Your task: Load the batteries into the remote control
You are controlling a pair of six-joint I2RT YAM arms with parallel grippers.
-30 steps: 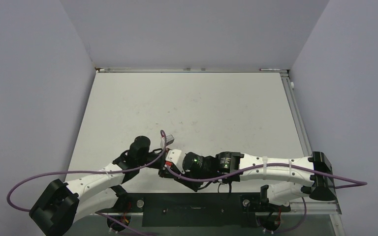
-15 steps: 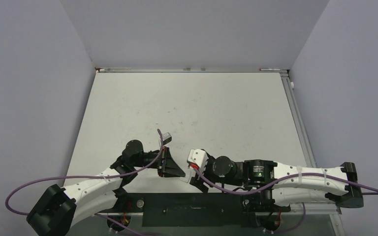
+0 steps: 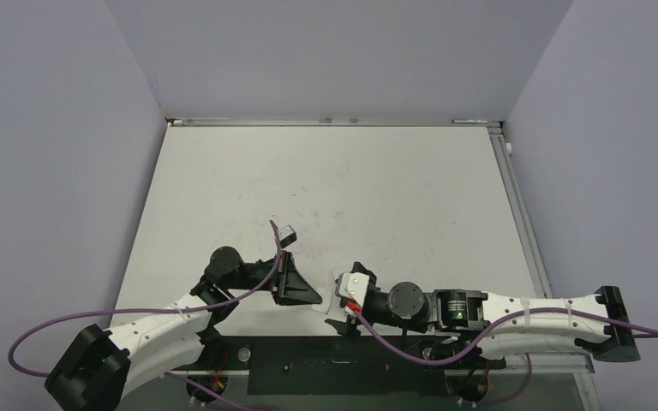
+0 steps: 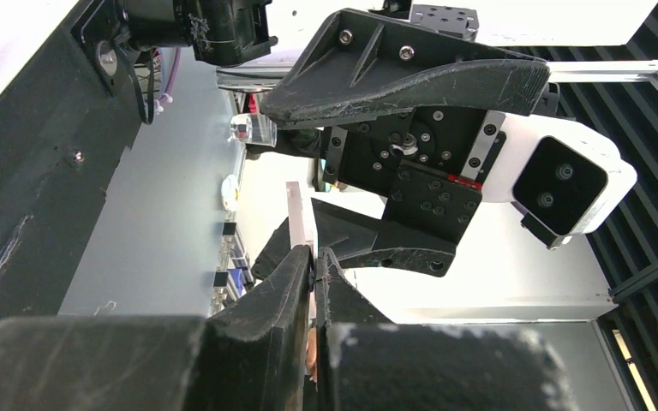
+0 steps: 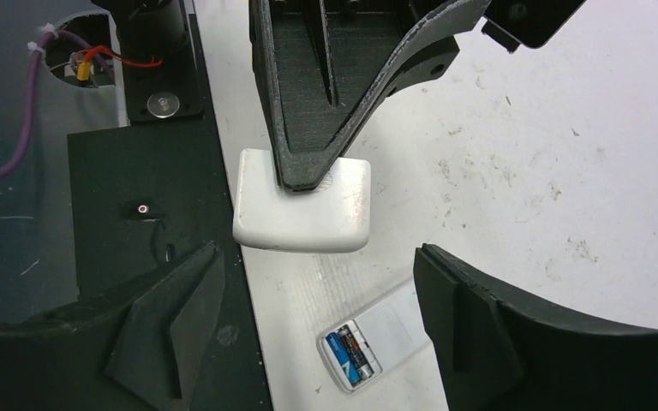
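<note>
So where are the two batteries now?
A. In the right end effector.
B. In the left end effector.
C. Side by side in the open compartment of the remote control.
C: the right wrist view shows the batteries side by side in the open compartment of the remote control; the left end effector grips only a white plastic piece.

On the table (image 5: 523, 171), batteries (image 5: 353, 353) lie in the remote control (image 5: 394, 330), near the plastic piece (image 5: 300, 218).

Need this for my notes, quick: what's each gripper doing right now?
Left gripper: closed, pinching a small white plastic piece.
Right gripper: open, holding nothing.
</note>
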